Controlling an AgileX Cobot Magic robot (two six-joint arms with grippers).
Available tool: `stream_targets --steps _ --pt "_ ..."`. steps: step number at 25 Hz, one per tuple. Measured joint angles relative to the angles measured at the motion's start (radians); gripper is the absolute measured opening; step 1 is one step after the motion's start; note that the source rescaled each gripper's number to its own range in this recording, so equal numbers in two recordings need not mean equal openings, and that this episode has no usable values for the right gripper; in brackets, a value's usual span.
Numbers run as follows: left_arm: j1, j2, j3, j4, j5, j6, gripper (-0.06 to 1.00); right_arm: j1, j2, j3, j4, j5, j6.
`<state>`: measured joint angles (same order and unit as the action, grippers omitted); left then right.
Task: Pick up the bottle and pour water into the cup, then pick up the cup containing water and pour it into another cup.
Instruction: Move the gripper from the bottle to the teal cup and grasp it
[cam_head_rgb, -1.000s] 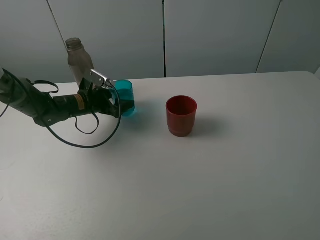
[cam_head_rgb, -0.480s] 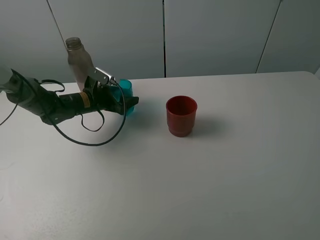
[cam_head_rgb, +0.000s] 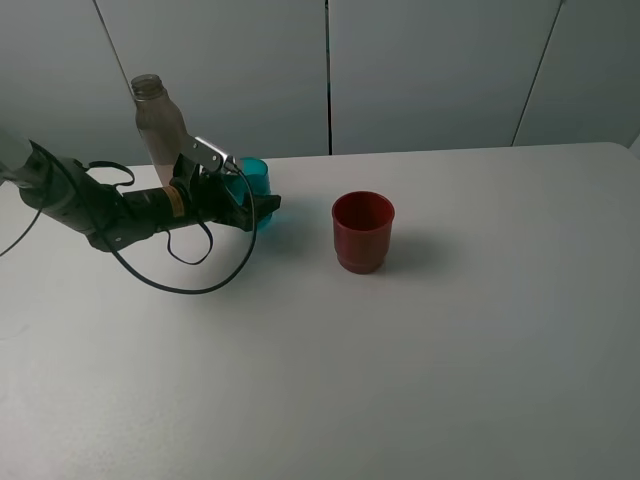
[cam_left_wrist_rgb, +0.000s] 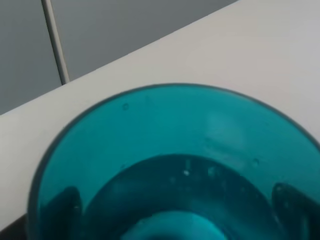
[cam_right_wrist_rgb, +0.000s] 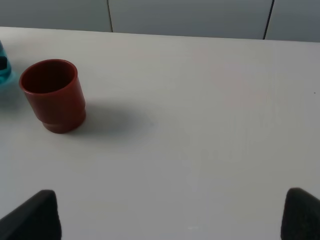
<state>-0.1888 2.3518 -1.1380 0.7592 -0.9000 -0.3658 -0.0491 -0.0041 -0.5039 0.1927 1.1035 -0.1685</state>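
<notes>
**A:** What stood nearest then?

**B:** The right gripper. Its two dark fingertips were spread wide with nothing between them, above the bare white table. Beyond it sat the opaque dark red plastic cup with the stepped base, upright.

**A:** And the left side?

**B:** Farther back, the left gripper reached low over the table with its jaws wide, one finger on either side of the small translucent teal-blue plastic tumbler. The wrist view showed both fingers as dark shapes through the wall. I could not tell whether they touched it. The tumbler stood on the table, well apart from the red cup, and looked to hold some water.

**A:** So how should the grasp have gone?

**B:** In my judgement, it should have closed gently and evenly, because thin plastic could flex and slop. Then it needed a straight lift and a level carry, tipping only once the rim was over the red cup.

**A:** Anything behind?

**B:** The tall slim smoky grey-brown transparent plastic bottle stood upright just behind the arm, near the table's far edge. The lift needed to steer clear of it.
</notes>
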Motion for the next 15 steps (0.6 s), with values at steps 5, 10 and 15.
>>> stream_targets --steps 5,10,15 --pt "0.000 0.008 -0.013 -0.008 0.000 0.001 1.00 0.000 0.000 0.000 0.000 0.000 0.000" --pt "0.000 0.008 -0.013 -0.008 0.000 0.001 1.00 0.000 0.000 0.000 0.000 0.000 0.000" --pt "0.000 0.008 -0.013 -0.017 0.000 0.002 1.00 0.000 0.000 0.000 0.000 0.000 0.000"
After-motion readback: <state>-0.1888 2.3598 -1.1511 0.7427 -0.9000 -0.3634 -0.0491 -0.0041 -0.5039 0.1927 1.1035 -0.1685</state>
